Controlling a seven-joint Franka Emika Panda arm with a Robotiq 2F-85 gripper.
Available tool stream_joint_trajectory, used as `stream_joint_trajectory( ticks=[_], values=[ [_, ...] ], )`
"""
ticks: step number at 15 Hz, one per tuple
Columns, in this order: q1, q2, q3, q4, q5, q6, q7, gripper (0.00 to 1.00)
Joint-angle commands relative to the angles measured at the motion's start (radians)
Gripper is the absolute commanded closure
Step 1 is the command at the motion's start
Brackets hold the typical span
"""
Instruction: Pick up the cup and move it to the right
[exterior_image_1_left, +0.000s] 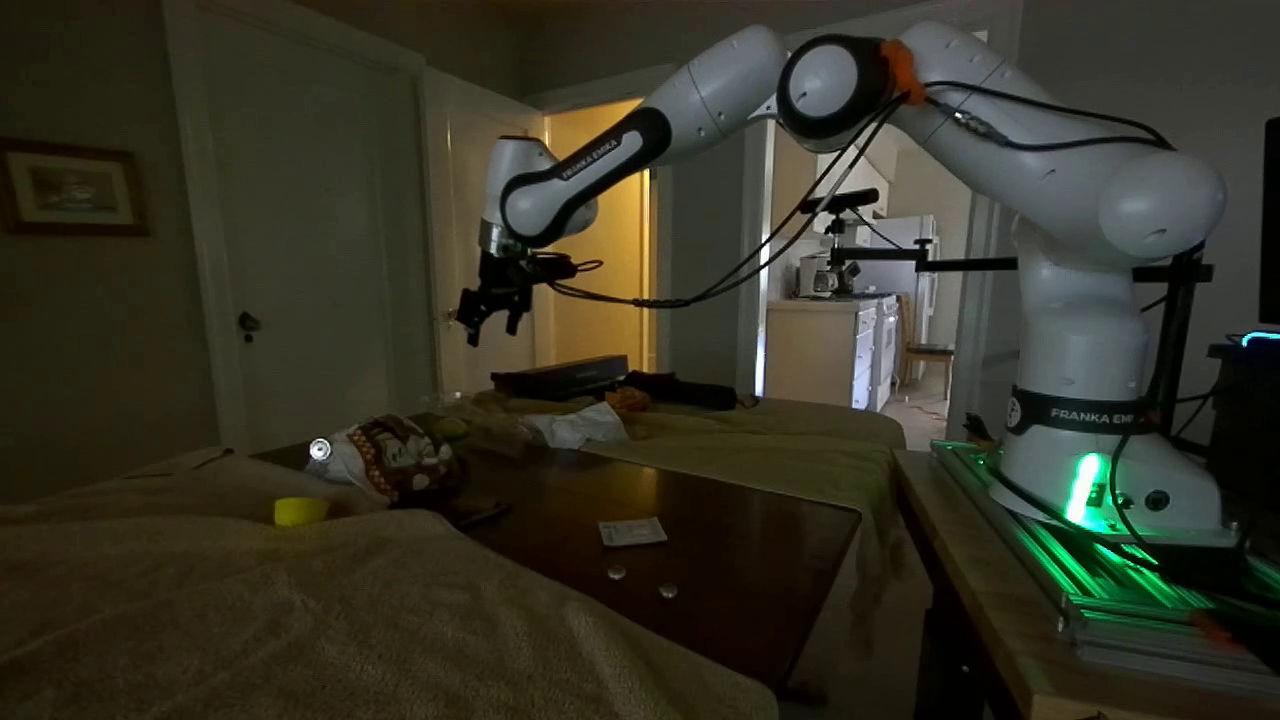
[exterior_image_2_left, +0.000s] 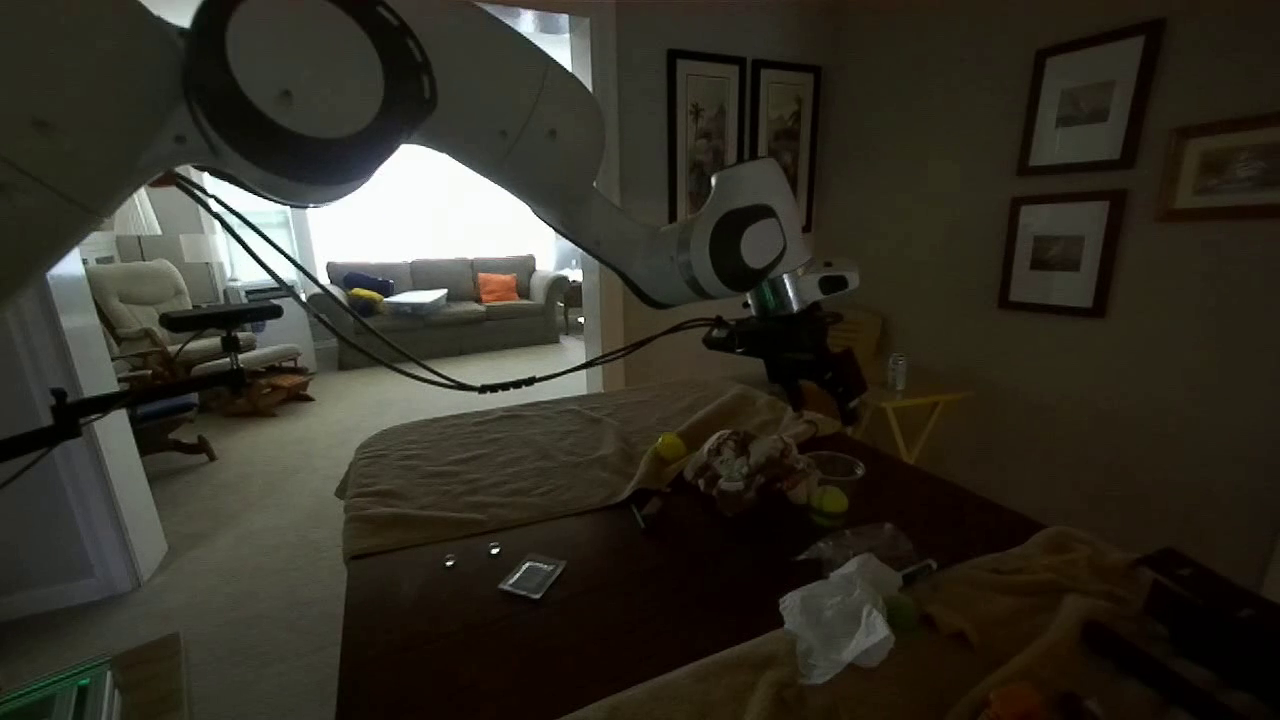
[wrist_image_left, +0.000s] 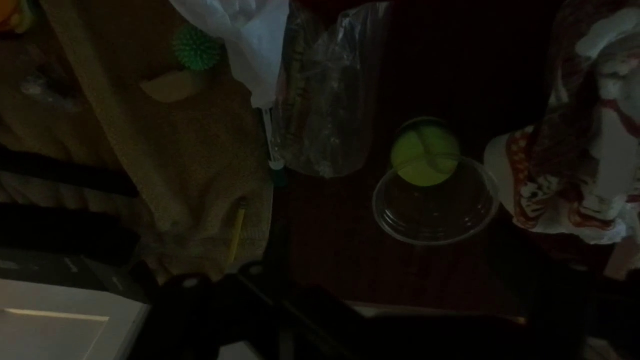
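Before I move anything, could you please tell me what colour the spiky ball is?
The spiky ball is green, showing best in the wrist view.

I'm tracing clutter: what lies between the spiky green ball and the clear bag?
In the wrist view, a crumpled white sheet lies between ball and bag.

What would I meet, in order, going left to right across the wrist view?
Orange item in the upper left corner, green spiky ball, thin yellow stick, clear plastic bag, clear round container, printed bag at the right edge.
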Motion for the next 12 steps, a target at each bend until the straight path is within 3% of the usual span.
stream_joint_trajectory(
  ticks=[1, 12],
  values=[
    [0.012, 0.141, -0.012, 0.234, 0.04, -0.107, 0.055, 0.0],
    [-0.013, 0.396, -0.028, 0.654, 0.048, -0.36, 0.162, 0.0]
  ],
)
